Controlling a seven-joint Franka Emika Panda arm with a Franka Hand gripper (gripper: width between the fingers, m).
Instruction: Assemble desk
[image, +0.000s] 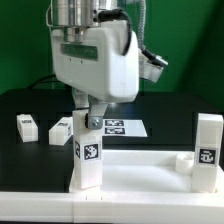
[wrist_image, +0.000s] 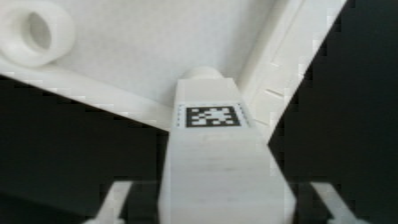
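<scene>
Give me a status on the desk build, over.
Gripper shut on one leg, upright at tabletop. Second leg stands at exterior view's right. Two loose legs lie behind. Nothing blocking seen.

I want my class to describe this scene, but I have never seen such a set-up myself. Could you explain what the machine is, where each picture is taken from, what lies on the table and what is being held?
The machine is a robot arm that ends in a two-finger gripper. One picture comes from a camera standing off the arm. The other comes from a camera on the wrist, looking along the fingers.

On the black table lies a white rimmed tabletop with a round socket at its corner. A standing leg rises from the tabletop on the exterior view's right. Two loose legs lie further back, near the flat marker board.

The gripper is closed on a fourth leg, holding it upright at the tabletop's corner on the exterior view's left.
</scene>
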